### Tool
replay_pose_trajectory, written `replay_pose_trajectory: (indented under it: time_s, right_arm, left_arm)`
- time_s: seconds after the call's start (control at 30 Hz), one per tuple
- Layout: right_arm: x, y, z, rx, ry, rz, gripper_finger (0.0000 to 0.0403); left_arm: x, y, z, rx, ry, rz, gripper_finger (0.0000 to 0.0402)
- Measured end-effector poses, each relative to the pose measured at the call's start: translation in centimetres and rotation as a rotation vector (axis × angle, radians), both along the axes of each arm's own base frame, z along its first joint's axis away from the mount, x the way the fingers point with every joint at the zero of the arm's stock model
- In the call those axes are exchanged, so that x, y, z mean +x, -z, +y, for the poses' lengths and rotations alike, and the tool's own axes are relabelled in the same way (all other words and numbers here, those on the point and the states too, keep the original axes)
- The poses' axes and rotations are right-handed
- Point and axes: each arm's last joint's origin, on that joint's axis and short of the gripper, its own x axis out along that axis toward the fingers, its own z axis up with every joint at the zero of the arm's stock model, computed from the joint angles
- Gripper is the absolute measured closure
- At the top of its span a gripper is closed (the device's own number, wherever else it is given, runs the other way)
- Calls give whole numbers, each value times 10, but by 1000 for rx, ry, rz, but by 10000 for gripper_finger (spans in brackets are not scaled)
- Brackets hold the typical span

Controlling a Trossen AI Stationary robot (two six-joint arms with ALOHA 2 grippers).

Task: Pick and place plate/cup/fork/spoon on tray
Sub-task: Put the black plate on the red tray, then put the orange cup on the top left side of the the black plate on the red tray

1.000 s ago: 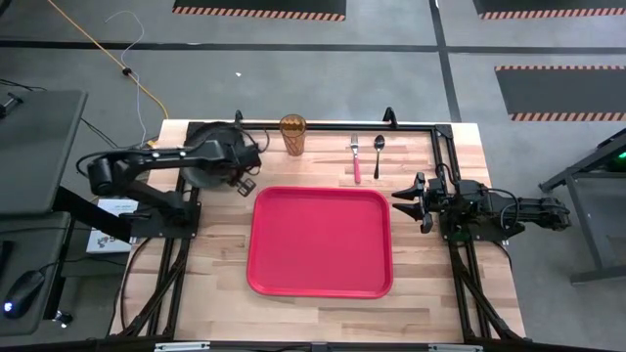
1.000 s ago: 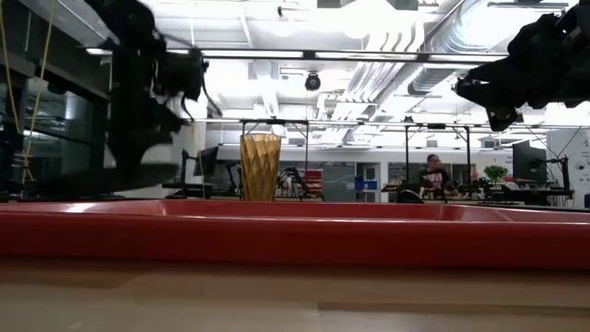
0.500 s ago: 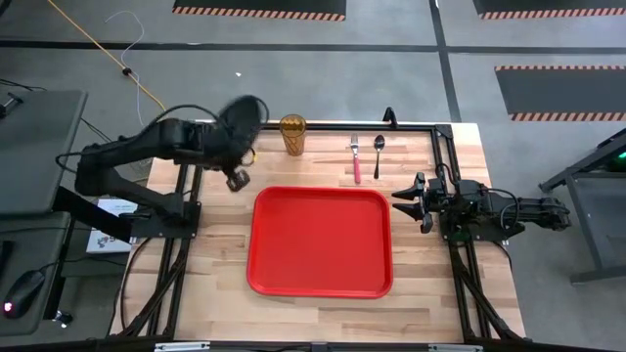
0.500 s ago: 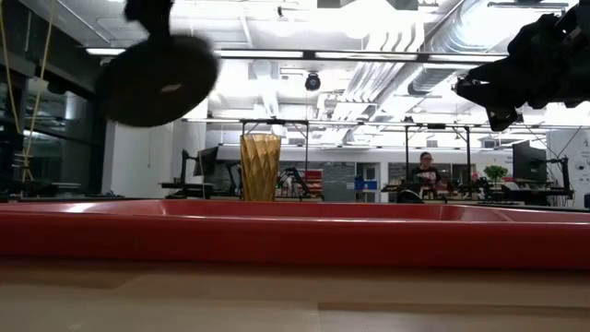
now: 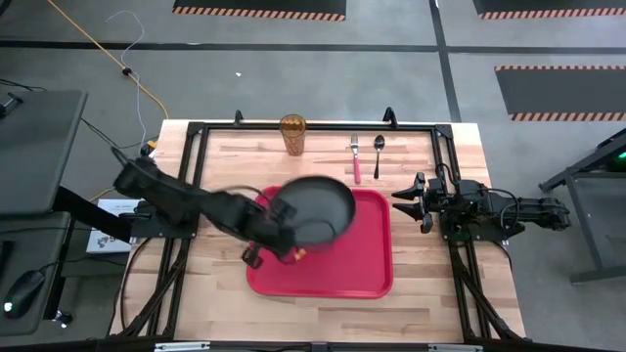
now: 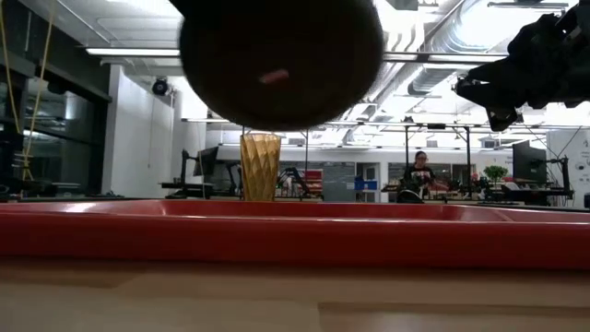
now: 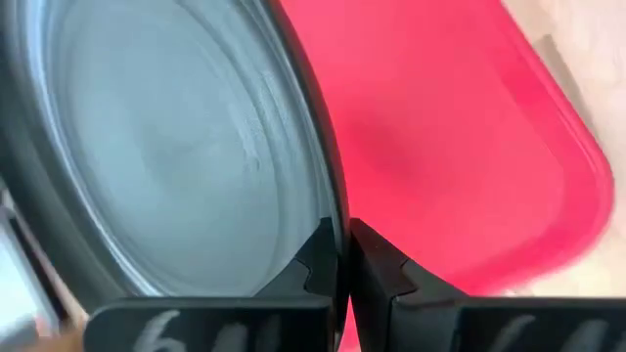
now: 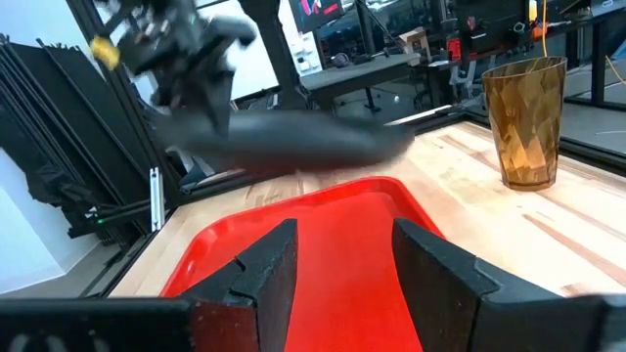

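My left gripper (image 5: 279,233) is shut on the round dark plate (image 5: 315,208), held in the air over the red tray (image 5: 362,264). The plate also shows in the low view (image 6: 281,57), the left wrist view (image 7: 166,156) and the right wrist view (image 8: 293,132). The amber cup (image 5: 292,134) stands on its base at the table's far side. The pink-handled fork (image 5: 355,159) and the dark spoon (image 5: 378,154) lie flat to its right. My right gripper (image 5: 401,199) is open, hovering beside the tray's right edge. My left gripper pinches the plate's rim (image 7: 331,210) between its two fingers, one finger on the upper face and one on the underside. The fingers come from the table's left side. The plate is lifted clear above the tray, tilted.
A black metal frame (image 5: 411,127) runs along the table's far edge and down both sides. In the low view a person (image 6: 421,172) shows in the room behind the table.
My left gripper has carried the plate up from the table's far left corner and then toward the right and near side, over the red tray. The plate is now clear of the table, above the tray's left half.
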Motion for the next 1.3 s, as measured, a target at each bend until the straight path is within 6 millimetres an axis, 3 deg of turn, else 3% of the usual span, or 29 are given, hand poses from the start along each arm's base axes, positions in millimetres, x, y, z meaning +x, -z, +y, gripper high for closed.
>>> replay_pose_trajectory:
  time_s: [0.23,0.37,0.5,0.77,1.3]
  right_arm:
    - [0,0,0,0,0,0,242]
    - [0,0,0,-1,0,0,242]
    - [0,0,0,-1,0,0,242]
    - [0,0,0,-1,0,0,242]
    - [0,0,0,1,0,1,242]
  left_arm:
    - [46,66,-18,1,32,85,401]
    - [56,100,-22,17,-4,166,401]
    - [62,117,-26,14,-30,194,401]
    - [68,122,-32,-137,-83,185,394]
    - [76,123,-37,-278,-164,133,292]
